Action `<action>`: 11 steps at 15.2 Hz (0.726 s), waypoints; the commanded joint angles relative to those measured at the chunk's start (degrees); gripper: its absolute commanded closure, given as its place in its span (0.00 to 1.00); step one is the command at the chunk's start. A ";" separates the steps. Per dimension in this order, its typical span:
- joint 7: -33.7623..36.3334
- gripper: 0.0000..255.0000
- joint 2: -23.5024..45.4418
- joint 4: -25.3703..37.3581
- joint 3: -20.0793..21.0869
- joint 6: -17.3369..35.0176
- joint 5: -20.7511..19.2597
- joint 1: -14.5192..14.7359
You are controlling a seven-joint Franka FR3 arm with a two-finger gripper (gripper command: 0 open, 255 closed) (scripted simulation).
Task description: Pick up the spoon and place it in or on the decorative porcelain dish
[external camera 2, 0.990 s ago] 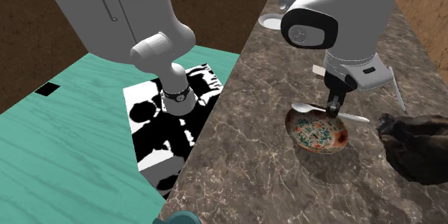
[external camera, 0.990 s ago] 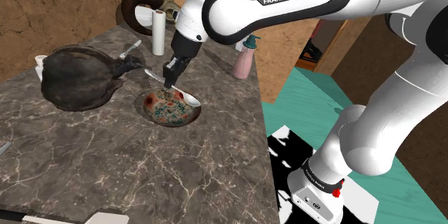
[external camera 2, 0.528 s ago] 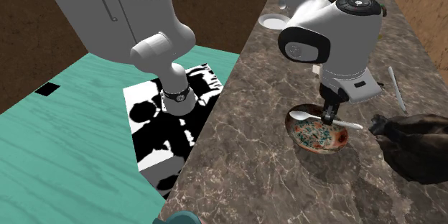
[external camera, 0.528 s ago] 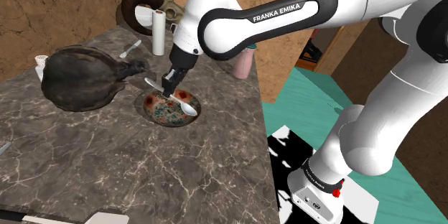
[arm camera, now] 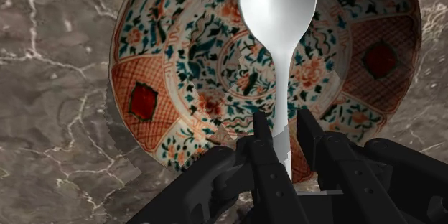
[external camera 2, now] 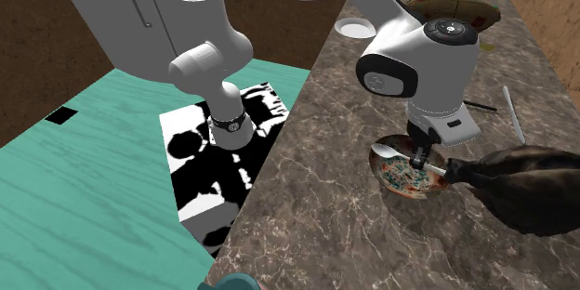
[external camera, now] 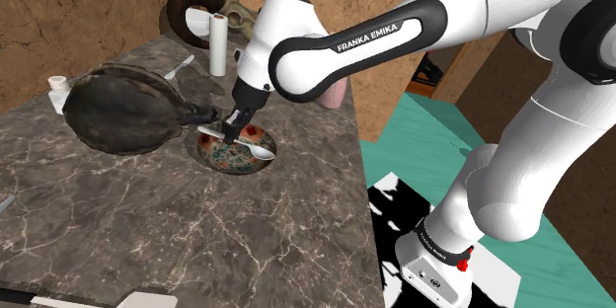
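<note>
In the middle of the shoulder view, the gripper (external camera: 234, 130) pinches the spoon (external camera: 255, 148) low over the painted dish (external camera: 219, 159). A dark lumpy thing (external camera: 123, 111) sits just beside the gripper, so a bump could push it.

At the right of the second exterior view, the spoon (external camera 2: 385, 151) hangs over the dish (external camera 2: 386, 181), with its scoop near the rim.

In the wrist view, the 2 fingers (arm camera: 263, 147) squeeze the handle, and the scoop is over the dish (arm camera: 165, 79). If the gripper lets go crooked, the spoon could slide out onto the counter (external camera: 148, 227).
</note>
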 commanded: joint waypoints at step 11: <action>0.01 0.00 0.11 0.00 0.00 0.13 -0.02 0.01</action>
